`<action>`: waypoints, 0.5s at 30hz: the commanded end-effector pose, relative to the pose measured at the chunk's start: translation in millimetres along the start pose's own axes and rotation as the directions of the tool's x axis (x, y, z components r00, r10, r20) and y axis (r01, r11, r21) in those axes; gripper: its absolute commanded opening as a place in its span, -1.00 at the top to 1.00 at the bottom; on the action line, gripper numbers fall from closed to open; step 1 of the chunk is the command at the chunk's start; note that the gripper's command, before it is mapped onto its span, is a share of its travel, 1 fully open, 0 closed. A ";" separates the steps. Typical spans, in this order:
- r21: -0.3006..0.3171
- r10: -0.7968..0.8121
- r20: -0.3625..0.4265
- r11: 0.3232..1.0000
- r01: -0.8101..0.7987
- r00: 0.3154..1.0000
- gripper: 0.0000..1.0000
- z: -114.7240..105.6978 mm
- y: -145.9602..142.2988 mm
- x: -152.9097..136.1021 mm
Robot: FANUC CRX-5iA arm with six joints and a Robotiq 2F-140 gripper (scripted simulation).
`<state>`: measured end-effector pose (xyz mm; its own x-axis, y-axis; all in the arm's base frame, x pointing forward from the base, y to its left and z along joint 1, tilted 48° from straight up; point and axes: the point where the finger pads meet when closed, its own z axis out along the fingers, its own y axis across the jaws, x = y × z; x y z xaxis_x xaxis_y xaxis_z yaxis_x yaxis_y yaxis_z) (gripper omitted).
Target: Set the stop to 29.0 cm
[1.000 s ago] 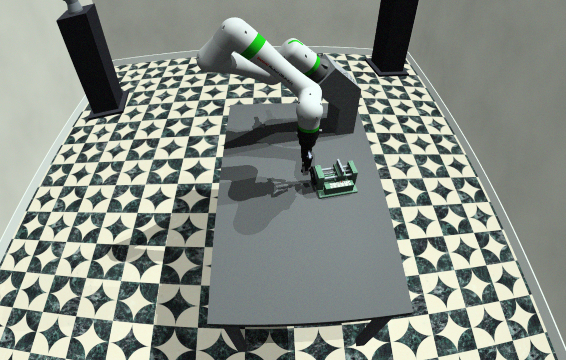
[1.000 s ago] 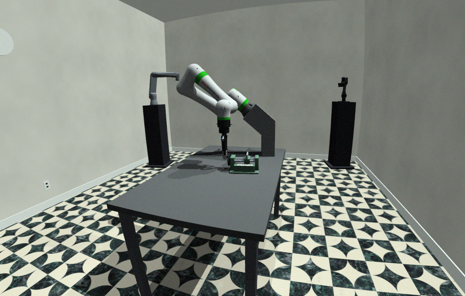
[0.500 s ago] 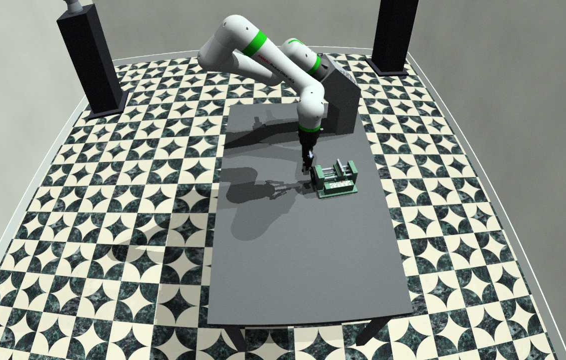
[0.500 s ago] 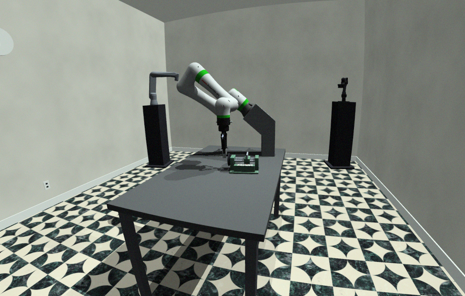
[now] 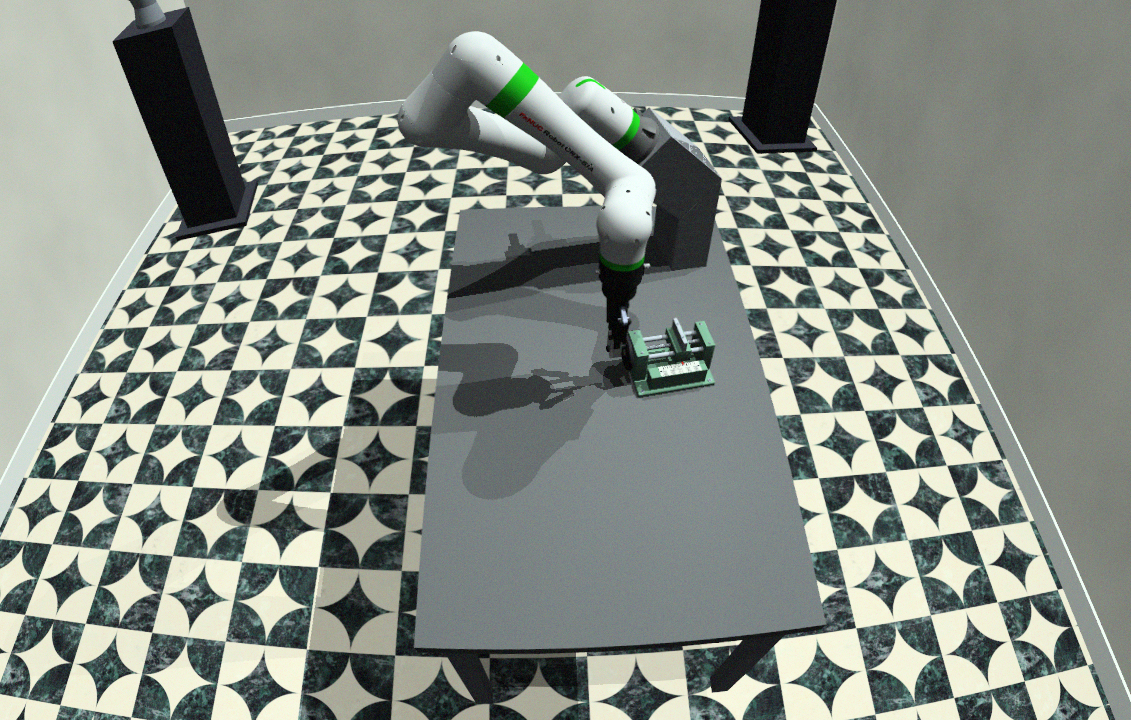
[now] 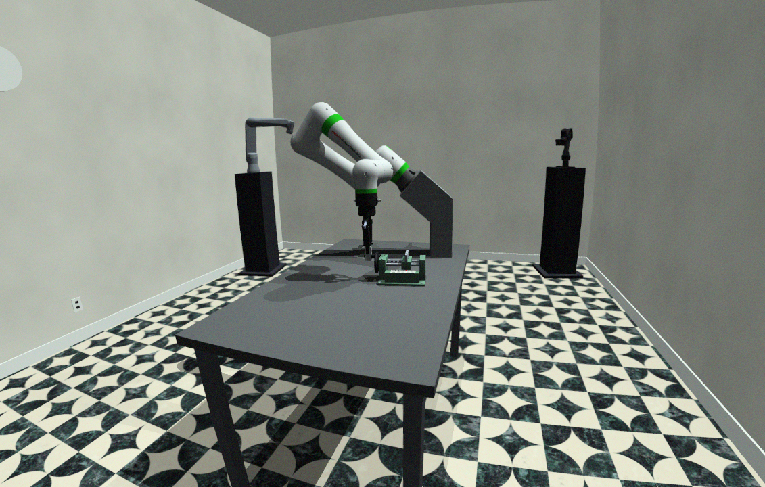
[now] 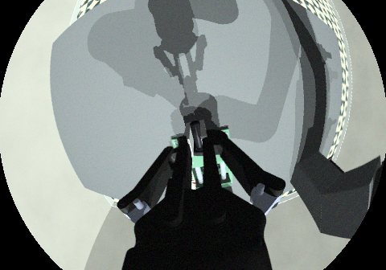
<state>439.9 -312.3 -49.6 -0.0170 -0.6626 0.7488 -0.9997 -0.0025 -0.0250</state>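
A green fixture (image 5: 676, 387) (image 6: 400, 283) stands on the table, with metal rods between two end blocks. The stop (image 5: 681, 337) (image 6: 406, 260), a carriage with a raised grey plate, sits on the rods, right of their middle. A white scale (image 5: 669, 368) with a small red mark runs along the front; its figures are too small to read. The black handwheel (image 5: 626, 356) (image 6: 376, 262) is on the left end. My gripper (image 5: 615, 346) (image 6: 367, 254) (image 7: 196, 128) points down beside it, shut on the wheel's dark handle, which shows between the fingertips in the wrist view. The fingers partly hide the wheel.
The grey table (image 5: 605, 537) (image 6: 312, 327) bears the fixture and my arm's angular pedestal (image 5: 685, 214) (image 6: 440, 224) (image 7: 342, 194) behind it. Two black pillars (image 5: 180, 116) (image 5: 788, 71) (image 6: 258, 224) (image 6: 563, 224) stand on the floor beyond the table.
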 end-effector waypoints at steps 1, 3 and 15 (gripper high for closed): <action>-0.001 0.000 0.000 1.000 0.000 1.000 0.92 3.1 -7.1 -0.1; -0.001 0.000 0.000 1.000 0.000 1.000 0.92 4.5 -9.2 -0.1; -0.001 0.000 0.000 1.000 0.000 1.000 0.92 30.9 -22.7 -0.1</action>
<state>462.0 -329.7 -64.5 -0.0167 -0.6630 0.7485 -0.9997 -0.0025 -0.0246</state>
